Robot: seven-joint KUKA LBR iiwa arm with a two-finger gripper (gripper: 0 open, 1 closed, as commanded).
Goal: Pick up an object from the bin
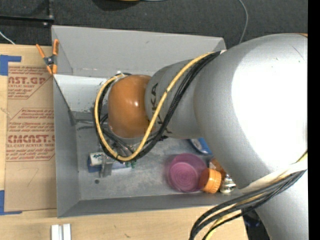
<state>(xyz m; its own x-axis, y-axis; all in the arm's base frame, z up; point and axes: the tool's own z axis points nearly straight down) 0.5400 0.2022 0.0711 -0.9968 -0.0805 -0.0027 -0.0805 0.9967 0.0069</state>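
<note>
My gripper hangs low over the left part of the bin floor, mostly hidden under the arm's orange dome and cables. Right below it, at its left edge, lies a small blue and white object; a blue strip of it runs on to the right under the cables. A small grey piece sits just in front of that object. Whether the gripper touches either of them is hidden.
A magenta round cup lies near the bin's front wall, with an orange cap-like piece and a shiny metal bit to its right. A blue and white item peeks out beside the arm. The arm covers the bin's right half.
</note>
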